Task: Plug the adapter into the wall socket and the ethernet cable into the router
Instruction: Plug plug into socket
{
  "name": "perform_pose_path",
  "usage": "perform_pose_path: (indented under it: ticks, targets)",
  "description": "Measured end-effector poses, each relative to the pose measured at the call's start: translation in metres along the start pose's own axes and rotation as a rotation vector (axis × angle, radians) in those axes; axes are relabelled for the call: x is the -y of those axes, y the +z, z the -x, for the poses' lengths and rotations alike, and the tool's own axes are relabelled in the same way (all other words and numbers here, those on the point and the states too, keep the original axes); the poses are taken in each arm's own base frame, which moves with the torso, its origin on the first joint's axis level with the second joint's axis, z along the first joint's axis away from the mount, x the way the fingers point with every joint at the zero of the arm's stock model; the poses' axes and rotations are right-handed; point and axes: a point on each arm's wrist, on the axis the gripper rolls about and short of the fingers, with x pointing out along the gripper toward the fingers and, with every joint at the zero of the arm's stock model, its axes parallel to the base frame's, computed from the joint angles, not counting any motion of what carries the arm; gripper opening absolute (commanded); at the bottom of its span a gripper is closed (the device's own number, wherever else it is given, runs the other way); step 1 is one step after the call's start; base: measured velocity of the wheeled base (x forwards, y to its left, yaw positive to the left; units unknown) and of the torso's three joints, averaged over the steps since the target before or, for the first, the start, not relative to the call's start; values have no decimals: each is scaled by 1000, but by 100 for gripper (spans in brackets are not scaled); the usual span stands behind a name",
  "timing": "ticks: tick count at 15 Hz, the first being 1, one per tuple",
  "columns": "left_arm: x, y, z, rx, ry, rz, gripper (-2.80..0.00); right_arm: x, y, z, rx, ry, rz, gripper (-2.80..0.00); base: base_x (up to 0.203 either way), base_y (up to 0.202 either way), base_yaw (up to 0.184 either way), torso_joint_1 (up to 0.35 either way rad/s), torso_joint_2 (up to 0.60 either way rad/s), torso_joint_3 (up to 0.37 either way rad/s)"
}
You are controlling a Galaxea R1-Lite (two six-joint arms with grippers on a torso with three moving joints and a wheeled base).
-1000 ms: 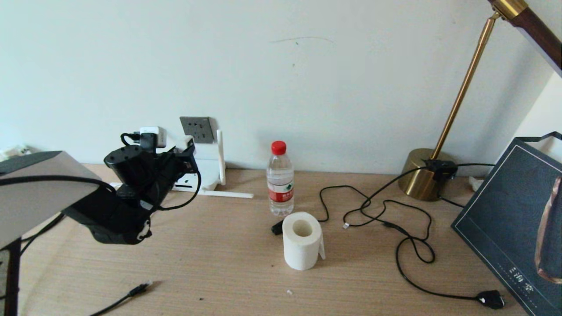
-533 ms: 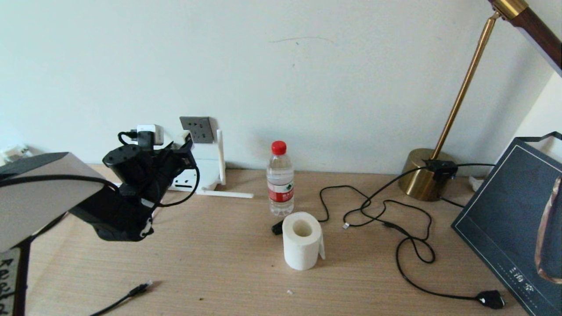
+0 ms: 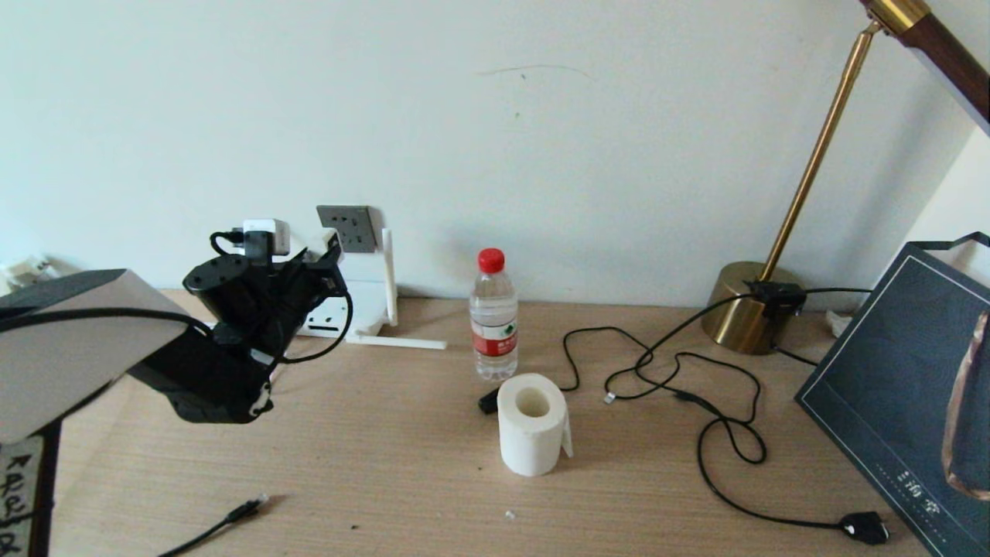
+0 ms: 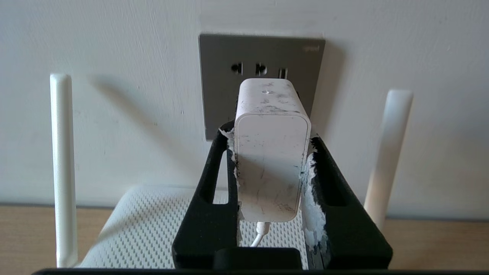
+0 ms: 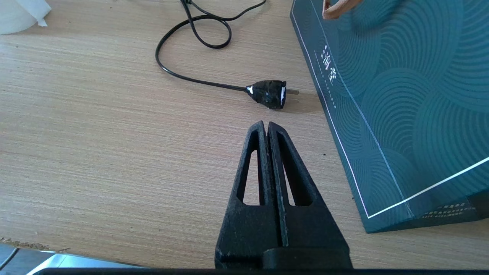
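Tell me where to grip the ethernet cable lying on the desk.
Grip the ethernet cable just behind its small plug, from above, fingers across the cord. It lies flat on the desk, clear tip pointing up-right, so the plug end stays free for insertion.

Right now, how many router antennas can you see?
3. Two upright antennas stand either side of the adapter in the left gripper; a third antenna lies flat on the desk. More may be hidden behind the arm.

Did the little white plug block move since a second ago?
Yes, a tiny bit. In the head view the adapter, held in the left gripper, has slid toward the wall socket, which stayed put.
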Motion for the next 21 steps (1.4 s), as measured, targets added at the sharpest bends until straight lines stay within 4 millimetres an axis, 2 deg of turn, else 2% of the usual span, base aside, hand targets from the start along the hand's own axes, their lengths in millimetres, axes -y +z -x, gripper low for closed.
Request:
perform_pose_path:
  ticks: [9, 21]
  targets:
    - [-9, -13, -4, -17, 1, -3, -280, 0, 0, 0, 0, 0, 0, -280, 0, 0, 0, 0, 0, 0]
    - [-11, -13, -16, 21, 8, -3, -280, 0, 0, 0, 0, -1, 0, -280, 0, 0, 0, 0, 0, 0]
